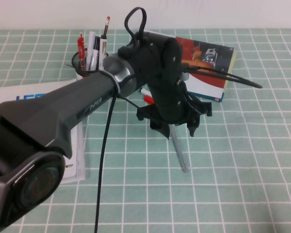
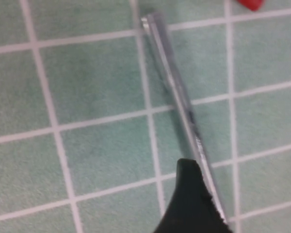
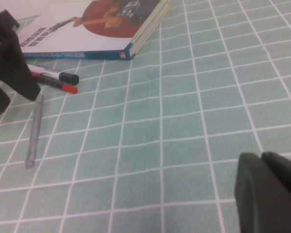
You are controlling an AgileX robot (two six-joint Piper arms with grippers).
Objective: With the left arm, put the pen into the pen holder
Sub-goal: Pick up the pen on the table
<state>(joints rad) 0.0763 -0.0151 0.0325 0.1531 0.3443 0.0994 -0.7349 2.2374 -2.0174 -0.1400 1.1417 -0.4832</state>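
Observation:
The pen (image 1: 180, 151) is a slim pale-grey stick lying flat on the green checked cloth. My left gripper (image 1: 170, 127) points down over its far end, open, with the fingers spread either side. In the left wrist view the pen (image 2: 177, 97) runs right beside one black finger (image 2: 188, 194). It also shows in the right wrist view (image 3: 34, 131), with the left gripper (image 3: 7, 82) above its end. The pen holder (image 1: 89, 62), a black mesh cup holding several pens, stands at the back left, partly hidden by my left arm. My right gripper (image 3: 254, 170) is shut and empty, low over the cloth.
A white marker with a black cap (image 3: 53, 74) and a red-and-black marker (image 3: 56, 83) lie just behind the pen. A book (image 1: 208, 63) lies at the back right. A white booklet (image 1: 78, 160) lies under my left arm.

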